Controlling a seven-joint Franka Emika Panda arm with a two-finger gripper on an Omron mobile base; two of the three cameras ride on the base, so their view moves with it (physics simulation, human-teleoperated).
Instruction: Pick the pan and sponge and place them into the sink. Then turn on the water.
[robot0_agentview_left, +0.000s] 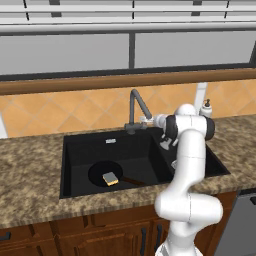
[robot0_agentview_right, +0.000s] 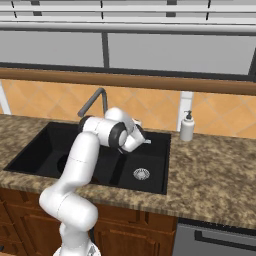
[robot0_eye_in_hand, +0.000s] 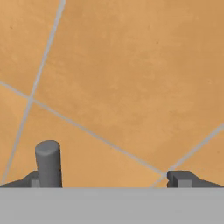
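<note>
White robot arm reaching over a black double-basin sink (robot0_agentview_right: 30, 150).
A grey gooseneck faucet (robot0_agentview_right: 95, 100) stands behind; a white soap dispenser (robot0_agentview_right: 187, 127) sits on the granite counter (robot0_agentview_right: 215, 175).

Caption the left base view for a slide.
Pan and sponge in the sink; open gripper at faucet.

arm (robot0_agentview_left: 187, 165): upright, elbow bent, forearm level | pincer (robot0_eye_in_hand: 109, 179): jaws wide apart, nothing held

White soap dispenser (robot0_agentview_right: 187, 127) upright on speckled granite counter (robot0_agentview_right: 210, 170), far right. Orange tiled backsplash (robot0_agentview_left: 60, 110) behind. Wooden cabinets (robot0_agentview_left: 75, 235) below, near.
</note>
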